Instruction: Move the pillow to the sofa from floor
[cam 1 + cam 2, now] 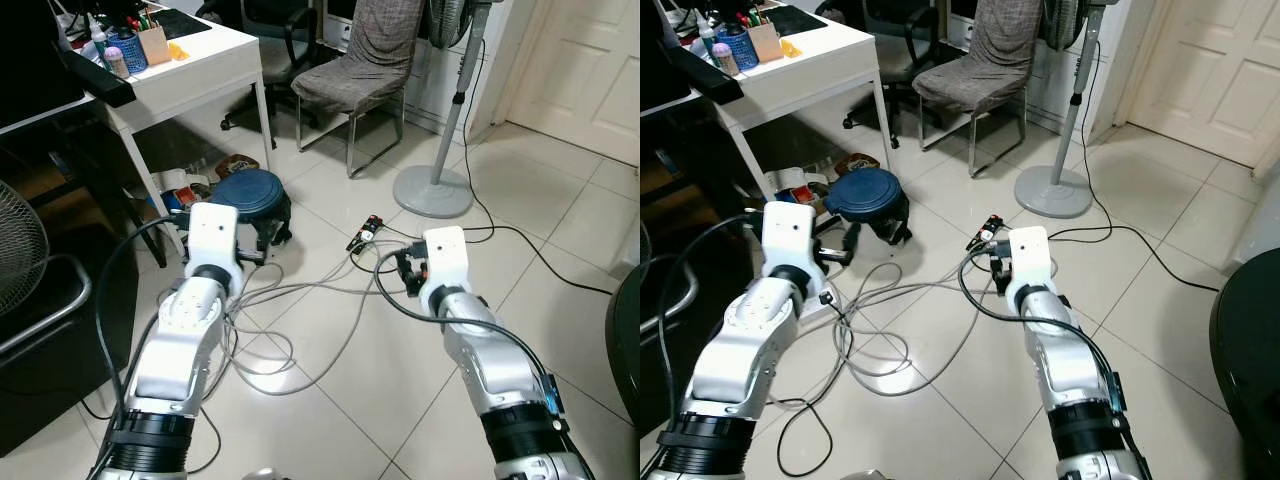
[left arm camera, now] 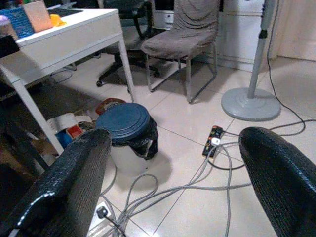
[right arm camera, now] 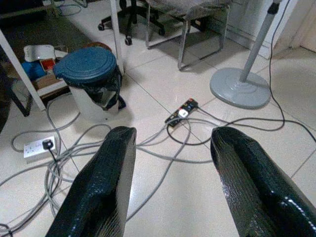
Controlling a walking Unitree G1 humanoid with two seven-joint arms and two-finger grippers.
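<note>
Both silver arms are reaching forward and down, the left gripper [image 2: 173, 187] and right gripper [image 3: 173, 187] spreading their fingers wide, holding nothing.

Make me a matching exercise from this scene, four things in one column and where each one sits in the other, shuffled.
1. bin
2. fan base
3. power strip
4. pen holder

A. on the white desk
B. on the tiles between bin and fan
C. beside the desk leg
D. right of the draped chair

Pairs: 1-C, 2-D, 3-B, 4-A
</note>
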